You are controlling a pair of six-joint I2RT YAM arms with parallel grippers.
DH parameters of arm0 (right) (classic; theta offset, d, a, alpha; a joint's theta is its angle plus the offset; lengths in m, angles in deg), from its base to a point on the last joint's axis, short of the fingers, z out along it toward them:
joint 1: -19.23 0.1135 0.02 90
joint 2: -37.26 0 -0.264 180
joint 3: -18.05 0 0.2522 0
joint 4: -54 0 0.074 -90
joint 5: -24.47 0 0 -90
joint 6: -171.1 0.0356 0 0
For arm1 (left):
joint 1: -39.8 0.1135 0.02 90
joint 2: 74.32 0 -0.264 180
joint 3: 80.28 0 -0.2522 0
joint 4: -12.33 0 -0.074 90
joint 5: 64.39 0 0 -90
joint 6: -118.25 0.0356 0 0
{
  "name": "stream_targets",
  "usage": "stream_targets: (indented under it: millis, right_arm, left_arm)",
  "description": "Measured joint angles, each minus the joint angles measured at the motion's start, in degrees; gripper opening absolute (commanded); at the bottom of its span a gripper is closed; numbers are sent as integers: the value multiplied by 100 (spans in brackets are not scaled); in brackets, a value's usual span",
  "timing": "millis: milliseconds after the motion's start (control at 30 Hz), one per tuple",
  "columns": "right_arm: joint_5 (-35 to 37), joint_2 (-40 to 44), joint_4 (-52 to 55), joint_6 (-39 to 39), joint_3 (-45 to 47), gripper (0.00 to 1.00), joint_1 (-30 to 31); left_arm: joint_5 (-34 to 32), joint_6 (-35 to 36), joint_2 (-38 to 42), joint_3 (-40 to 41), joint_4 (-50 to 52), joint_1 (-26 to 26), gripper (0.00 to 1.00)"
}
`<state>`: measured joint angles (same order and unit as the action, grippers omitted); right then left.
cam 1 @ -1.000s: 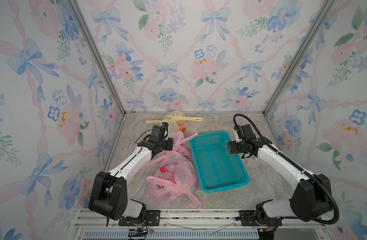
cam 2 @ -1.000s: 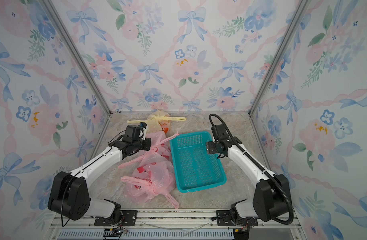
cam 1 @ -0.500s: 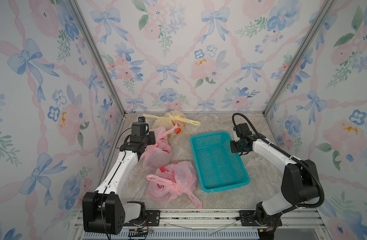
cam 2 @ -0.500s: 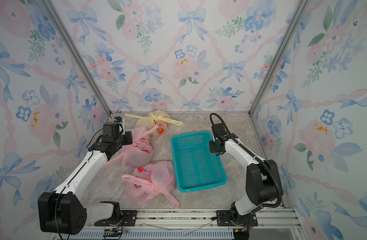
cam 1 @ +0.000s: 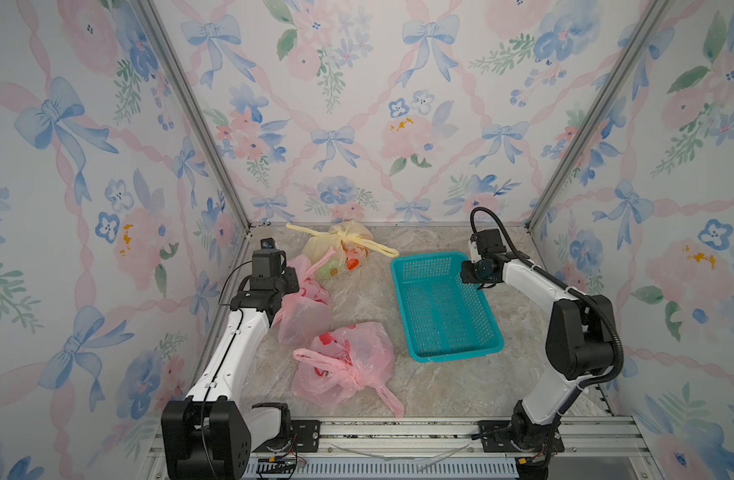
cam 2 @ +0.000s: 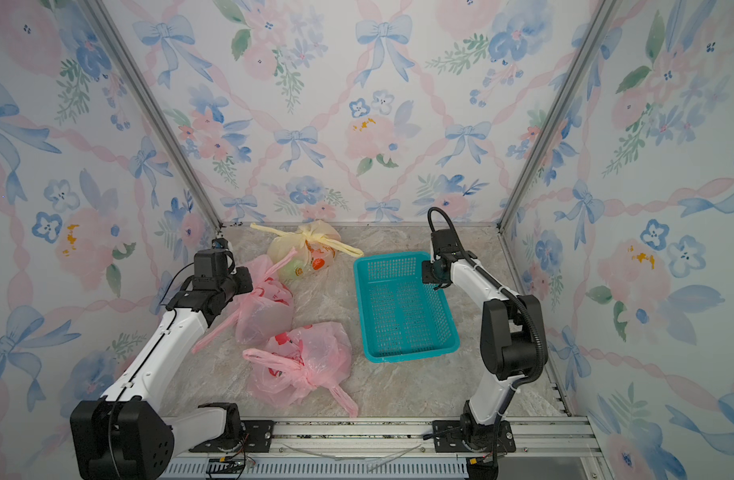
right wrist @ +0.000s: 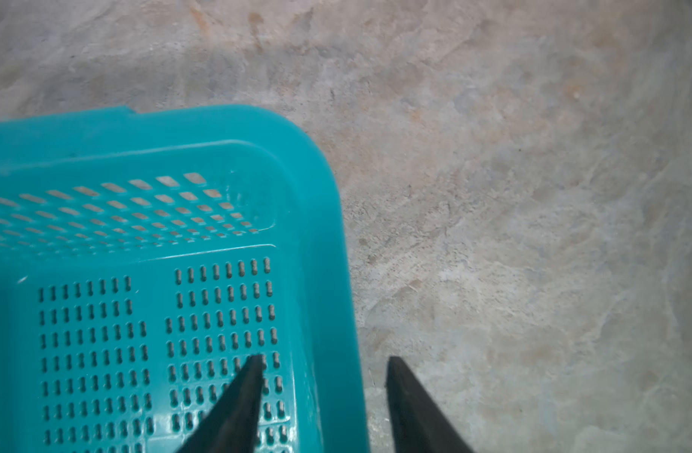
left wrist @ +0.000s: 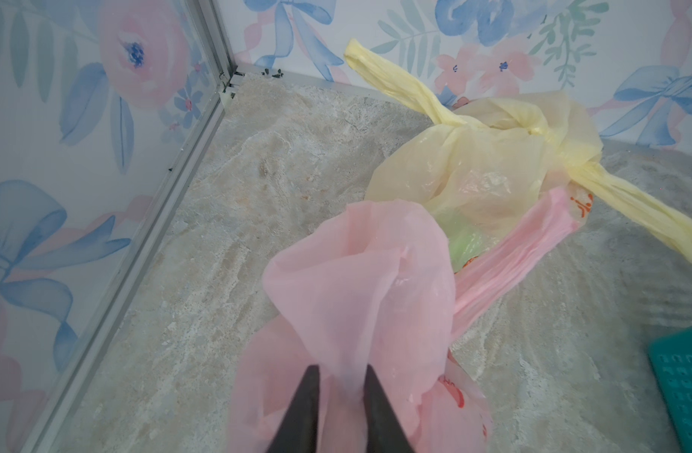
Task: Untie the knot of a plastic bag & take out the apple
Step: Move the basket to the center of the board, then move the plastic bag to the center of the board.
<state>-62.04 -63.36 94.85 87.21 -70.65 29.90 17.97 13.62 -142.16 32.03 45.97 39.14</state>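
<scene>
A pink plastic bag [cam 1: 305, 309] [left wrist: 356, 282] stands at the left of the marble floor. Its two handles hang loose and no knot shows on it. My left gripper [left wrist: 341, 368] [cam 1: 291, 277] is at the bag's top edge, with its jaws slightly parted and thin pink film lying between them. My right gripper [right wrist: 325, 361] [cam 1: 467, 272] is open, astride the far right rim of the teal basket [cam 1: 457, 358] [right wrist: 328, 219]: one finger inside, one outside. No apple shows plainly; something green [left wrist: 466, 243] shows through the bags.
A second pink bag [cam 1: 344, 365], knotted, lies near the front in both top views. A yellow knotted bag [cam 1: 346, 245] [left wrist: 493, 164] sits at the back wall. Papered walls enclose the floor on three sides.
The left arm has pulled the pink bag back toward the left wall, and its jaws have come slightly apart. The right gripper has drawn back to the basket's far right rim.
</scene>
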Motion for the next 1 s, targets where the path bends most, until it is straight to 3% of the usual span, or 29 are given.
stream_targets:
  millis: [167,300,400,567,700,867,1000]
  right_arm:
    - [-236,1322,-13,-262,295,76,743]
    - [-597,2476,7,-391,295,76,1770]
    - [-721,2833,127,-402,297,76,2605]
    - [-726,2804,442,-166,501,76,3875]
    - [-643,2608,662,219,726,77,4607]
    - [-474,2216,715,656,780,78,5169]
    - [-404,1875,673,927,778,78,5283]
  left_arm:
    - [133,-66,391,59,33,0,45]
    - [256,-125,964,186,61,-90,45]
    - [245,-210,1471,332,74,-400,45]
    - [20,-352,2065,400,238,-1252,45]
    - [-83,-503,2376,511,302,-1611,44]
    - [-142,-640,2496,850,391,-1762,44]
    - [-160,-647,2476,925,479,-1770,45]
